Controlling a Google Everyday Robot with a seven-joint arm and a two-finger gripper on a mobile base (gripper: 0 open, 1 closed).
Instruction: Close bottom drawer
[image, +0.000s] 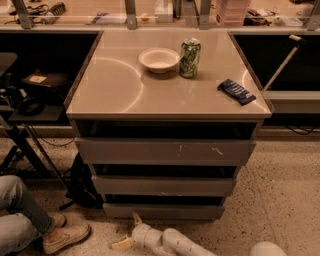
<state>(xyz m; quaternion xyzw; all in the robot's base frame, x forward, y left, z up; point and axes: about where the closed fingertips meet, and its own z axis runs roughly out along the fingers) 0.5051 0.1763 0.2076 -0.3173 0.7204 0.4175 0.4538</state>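
The bottom drawer (165, 211) is the lowest and narrowest plain grey front of the cabinet. It stands slightly out, with a dark gap above it. My gripper (127, 231) is low over the floor, just in front of the drawer's left part and a little below it. It is open and empty. One pale fingertip (136, 218) points up close to the drawer front. The other points left. The white arm (175, 244) runs in from the lower right.
The middle drawer (162, 185) and the scratched top drawer (165, 151) also stand out. On the cabinet top are a bowl (159, 59), a green can (190, 58) and a dark packet (236, 91). A person's leg and shoe (65, 237) lie at lower left, beside a black bag (82, 182).
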